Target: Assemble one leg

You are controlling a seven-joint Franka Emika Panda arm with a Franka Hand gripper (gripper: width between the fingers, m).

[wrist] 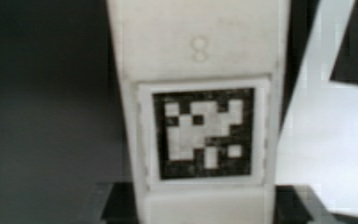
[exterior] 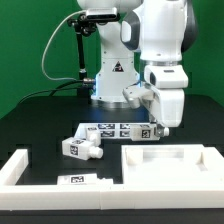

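Note:
In the wrist view a white leg [wrist: 197, 90] with a black-and-white marker tag on its side fills the middle and runs down between my two dark fingers [wrist: 126, 200]. My gripper [wrist: 202, 205] is shut on this leg. In the exterior view my gripper [exterior: 161, 122] hangs just above the far edge of the large square white panel [exterior: 170, 151], and the held leg sticks out to the left of the fingers, its tag visible. Other short white legs [exterior: 84, 146] with tags lie loose on the black table at the exterior view's left.
The marker board [exterior: 122, 129] lies behind the panel, near the robot's base. Long white border bars [exterior: 22, 167] lie at the front left of the exterior view. A green wall stands behind.

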